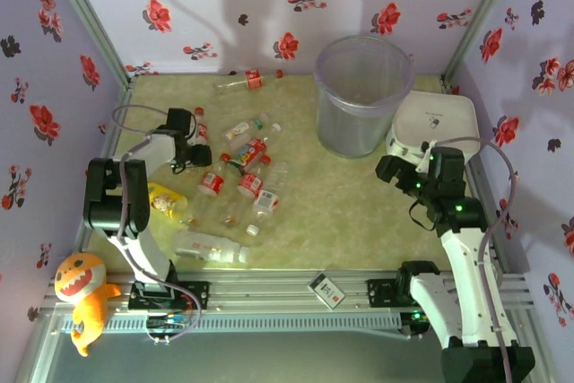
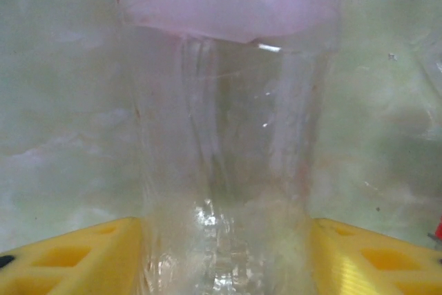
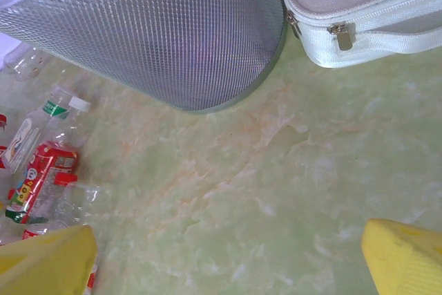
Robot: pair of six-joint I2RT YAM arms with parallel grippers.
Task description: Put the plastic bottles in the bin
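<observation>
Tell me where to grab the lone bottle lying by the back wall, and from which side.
Take the bottle across its clear body, left of the red label, coming down from above. It lies on its side along the wall, so jaws set across its narrow width should fit; the wall probably hinders a rear approach.

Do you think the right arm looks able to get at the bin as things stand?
Probably yes. The right gripper is open close beside the bin, with bare table between them. The white case sits off to one side, not in the way.
</observation>
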